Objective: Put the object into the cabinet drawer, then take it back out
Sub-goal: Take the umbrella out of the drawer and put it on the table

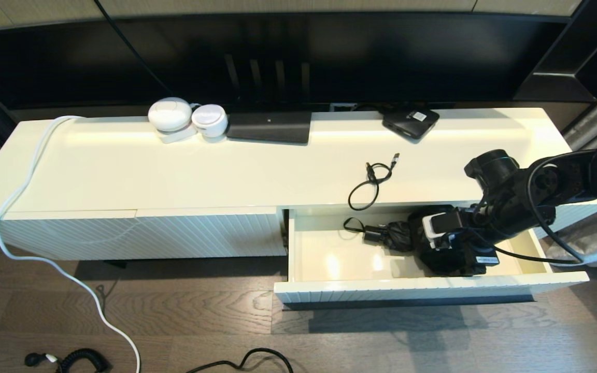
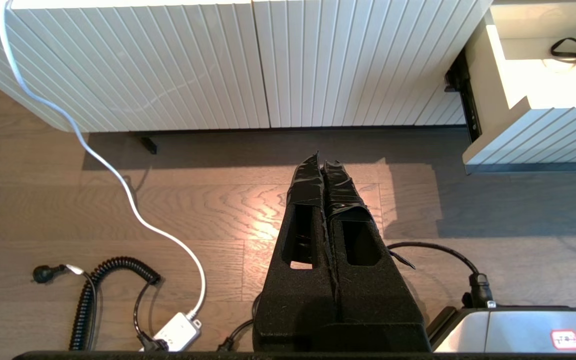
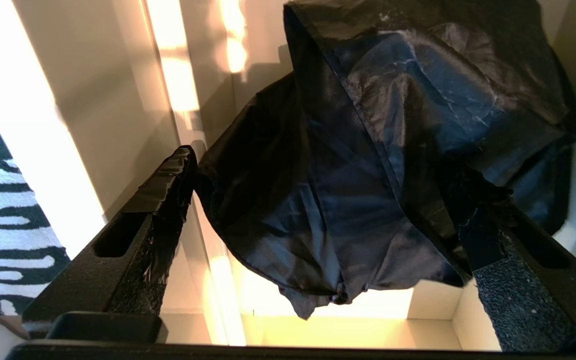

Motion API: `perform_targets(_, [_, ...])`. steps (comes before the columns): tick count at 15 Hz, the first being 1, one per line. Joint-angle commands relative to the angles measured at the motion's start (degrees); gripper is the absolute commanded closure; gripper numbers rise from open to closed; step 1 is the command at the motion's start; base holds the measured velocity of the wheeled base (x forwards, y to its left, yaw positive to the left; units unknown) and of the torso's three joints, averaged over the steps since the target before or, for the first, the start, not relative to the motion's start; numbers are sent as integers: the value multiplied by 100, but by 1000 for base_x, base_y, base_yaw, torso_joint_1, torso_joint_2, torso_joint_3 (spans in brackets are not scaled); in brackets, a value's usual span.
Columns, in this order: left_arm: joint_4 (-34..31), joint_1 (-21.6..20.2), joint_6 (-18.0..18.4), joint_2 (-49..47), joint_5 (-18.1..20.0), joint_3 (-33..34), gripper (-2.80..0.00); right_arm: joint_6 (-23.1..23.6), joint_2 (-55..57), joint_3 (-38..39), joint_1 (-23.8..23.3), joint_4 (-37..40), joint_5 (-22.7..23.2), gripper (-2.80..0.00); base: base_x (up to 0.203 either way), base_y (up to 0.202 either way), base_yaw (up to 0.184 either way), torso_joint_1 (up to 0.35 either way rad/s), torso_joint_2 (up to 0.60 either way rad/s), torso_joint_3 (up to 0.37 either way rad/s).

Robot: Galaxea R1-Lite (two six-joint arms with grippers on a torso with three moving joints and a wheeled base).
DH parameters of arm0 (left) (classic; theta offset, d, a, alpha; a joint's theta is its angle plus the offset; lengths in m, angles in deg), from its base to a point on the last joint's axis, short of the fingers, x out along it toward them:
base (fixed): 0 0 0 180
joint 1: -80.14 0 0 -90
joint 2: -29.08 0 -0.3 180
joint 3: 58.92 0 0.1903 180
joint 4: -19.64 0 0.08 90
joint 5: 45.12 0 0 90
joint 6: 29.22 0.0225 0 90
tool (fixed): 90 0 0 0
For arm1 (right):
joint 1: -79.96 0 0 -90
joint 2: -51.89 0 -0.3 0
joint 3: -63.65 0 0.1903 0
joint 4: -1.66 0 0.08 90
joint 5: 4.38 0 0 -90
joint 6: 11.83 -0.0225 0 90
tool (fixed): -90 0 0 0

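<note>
The right gripper (image 3: 328, 200) stands spread wide inside the open cabinet drawer (image 1: 329, 282), one finger (image 3: 163, 200) on each side of the folded black umbrella (image 3: 368, 150), holding nothing. The umbrella lies on the drawer floor toward the right half; its long axis runs along the drawer's width, with the strap end (image 1: 353, 225) pointing toward the drawer's left. The risk, as I judge it, is the loose fabric: the fingers may pinch only cloth, letting the umbrella sag or slip on lifting. The left gripper (image 2: 324, 170) hangs closed over the floor, idle.
</note>
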Motion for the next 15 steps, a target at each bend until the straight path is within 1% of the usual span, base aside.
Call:
perform_targets(1, [2, 0, -2, 0, 0, 0, 0, 43, 70, -15, 1, 8, 5, -280, 0, 0, 0, 0, 0, 0])
perform_targets(8, [2, 0, -2, 0, -9, 0, 0, 35, 255, -315, -26, 24, 23, -280, 0, 0, 0, 0, 0, 0])
perform_targets(15, [2, 0, -2, 0, 0, 9, 0, 17, 380, -369, -61, 15, 23, -280, 0, 0, 0, 0, 0, 0])
